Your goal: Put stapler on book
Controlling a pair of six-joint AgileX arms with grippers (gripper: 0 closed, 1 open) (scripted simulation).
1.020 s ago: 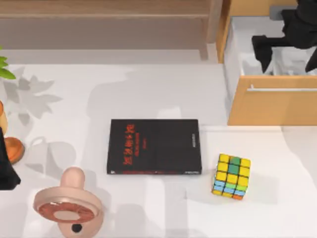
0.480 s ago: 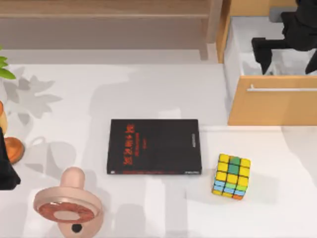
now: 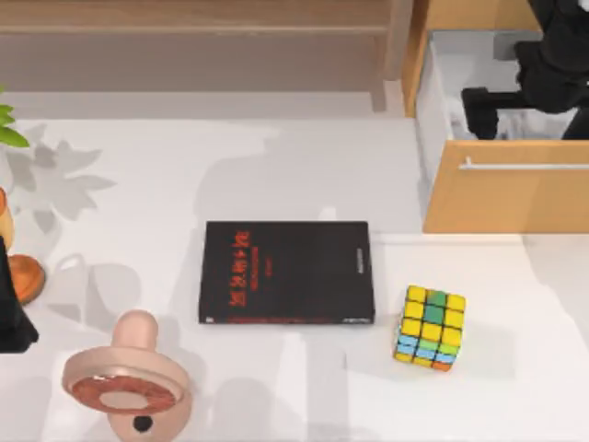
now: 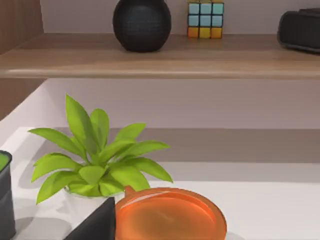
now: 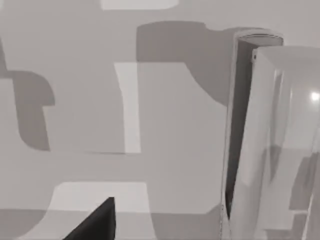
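Observation:
The black book (image 3: 285, 272) with red characters lies flat at the middle of the table. My right gripper (image 3: 529, 112) is inside the open wooden drawer (image 3: 509, 187) at the back right, its fingers (image 3: 480, 109) spread wide and open. Close to it in the right wrist view, a pale glossy elongated bar with a dark side, the stapler (image 5: 260, 140), lies on the drawer floor beside one dark fingertip (image 5: 95, 222). My left gripper (image 3: 11, 308) is parked at the table's left edge, and its fingertip (image 4: 95, 225) shows beside an orange dish (image 4: 170, 215).
A multicoloured puzzle cube (image 3: 430, 327) stands right of the book. A pink round object (image 3: 124, 378) lies at the front left. A green plant (image 4: 97, 155) stands at the far left. A wooden shelf (image 3: 202, 18) runs along the back.
My right gripper has shifted slightly to the left and deeper into the drawer. The book, the cube and the left arm have not moved.

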